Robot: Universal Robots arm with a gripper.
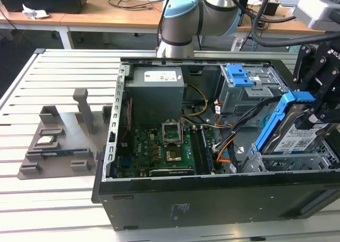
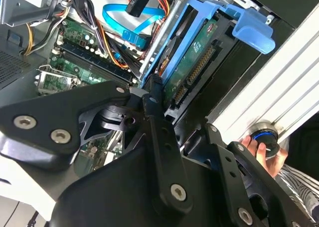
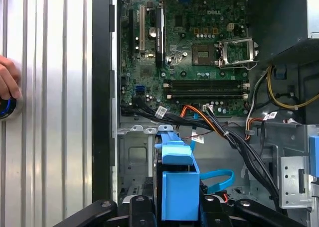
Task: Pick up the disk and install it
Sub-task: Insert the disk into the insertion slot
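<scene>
The disk, a silver drive in a bright blue carrier, hangs tilted over the metal drive bay at the exterior view's right end of the open computer case. My gripper is shut on its raised end. In the second wrist view the disk shows its green circuit side and connector, with the gripper clamped on its edge. In the first wrist view the blue carrier stands between the gripper fingers, above the bay floor.
Black and orange cables run beside the bay. A grey drive cage with a blue latch stands behind it. The motherboard lies mid-case. A grey parts fixture sits on the slatted table. A person's hand rests on a blue-ringed button.
</scene>
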